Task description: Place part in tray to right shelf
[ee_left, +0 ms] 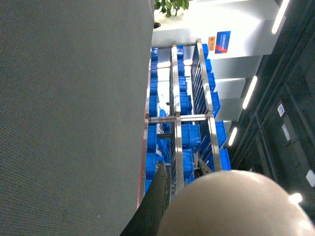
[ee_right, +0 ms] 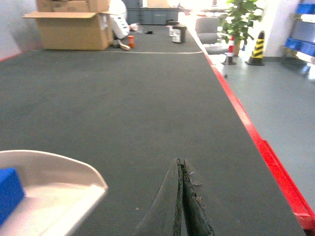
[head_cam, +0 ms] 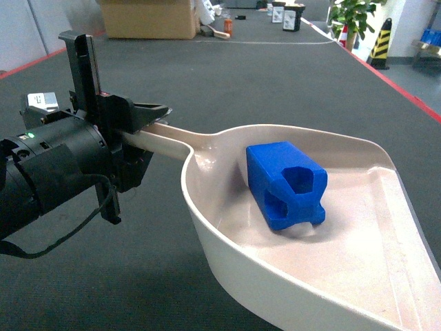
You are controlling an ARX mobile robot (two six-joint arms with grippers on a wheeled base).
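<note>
The bright-blue part (head_cam: 286, 185) lies in the cream tray (head_cam: 234, 269), recessed face toward me. My left gripper (head_cam: 141, 127) is shut on the tray's long handle (head_cam: 165, 138). In the left wrist view the handle's round end (ee_left: 236, 206) fills the lower right beside a dark finger (ee_left: 158, 196) of the left gripper (ee_left: 181, 172). Beyond the table stands the steel shelf (ee_left: 177, 118) with blue crates. In the right wrist view my right gripper (ee_right: 180, 164) is shut on nothing above the dark mat, right of the tray's corner (ee_right: 74, 172) and part (ee_right: 9, 191).
The dark mat table has a red edge (head_cam: 400, 89) along its right side. A cardboard box (head_cam: 148, 17) and small black items (head_cam: 289, 15) stand at the far end. On the floor to the right are a potted plant (head_cam: 355, 17) and a yellow-black cone (head_cam: 381, 41).
</note>
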